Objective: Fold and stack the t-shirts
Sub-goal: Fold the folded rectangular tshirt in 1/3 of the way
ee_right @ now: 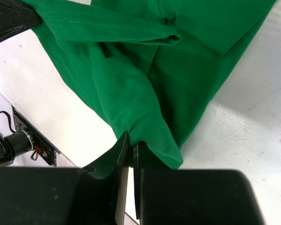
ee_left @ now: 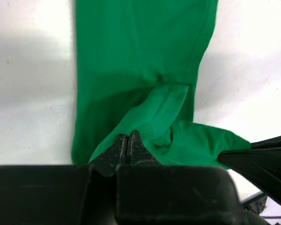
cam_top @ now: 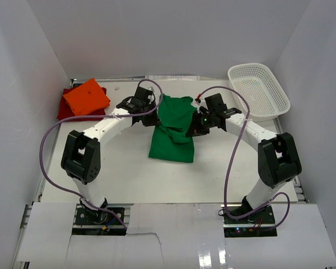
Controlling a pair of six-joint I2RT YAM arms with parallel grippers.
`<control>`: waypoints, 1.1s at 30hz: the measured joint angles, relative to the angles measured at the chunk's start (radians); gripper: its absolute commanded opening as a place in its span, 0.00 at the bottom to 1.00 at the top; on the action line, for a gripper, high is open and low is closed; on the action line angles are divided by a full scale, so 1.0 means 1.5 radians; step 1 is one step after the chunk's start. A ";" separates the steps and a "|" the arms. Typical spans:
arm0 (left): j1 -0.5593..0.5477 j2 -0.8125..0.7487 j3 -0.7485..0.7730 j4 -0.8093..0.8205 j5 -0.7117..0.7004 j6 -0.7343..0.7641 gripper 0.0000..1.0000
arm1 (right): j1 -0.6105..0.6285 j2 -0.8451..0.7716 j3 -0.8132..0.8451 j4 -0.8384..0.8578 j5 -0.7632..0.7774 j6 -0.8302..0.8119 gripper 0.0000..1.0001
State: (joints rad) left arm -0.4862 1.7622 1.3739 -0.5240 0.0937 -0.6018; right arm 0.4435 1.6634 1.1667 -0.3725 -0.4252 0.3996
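Green t-shirt (cam_top: 172, 140) lies lengthwise, far to near, between the arms; left gripper (ee_left: 127, 143) pinches its left edge, right gripper (ee_right: 129, 146) its right.

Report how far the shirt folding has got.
Done: the orange shirt lies folded on the dark red shirt, far left. In hand: the left hand and right hand both pinch the green shirt, partly folded, mid-table. Left: finish that fold and stack it.
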 measured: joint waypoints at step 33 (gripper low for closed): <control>0.036 0.006 0.060 0.105 -0.037 -0.028 0.67 | -0.070 0.008 -0.012 0.208 -0.003 0.005 0.23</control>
State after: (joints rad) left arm -0.4316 1.7718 1.4639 -0.3672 0.0383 -0.6437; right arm 0.3378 1.6760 1.1488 -0.0608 -0.4294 0.4065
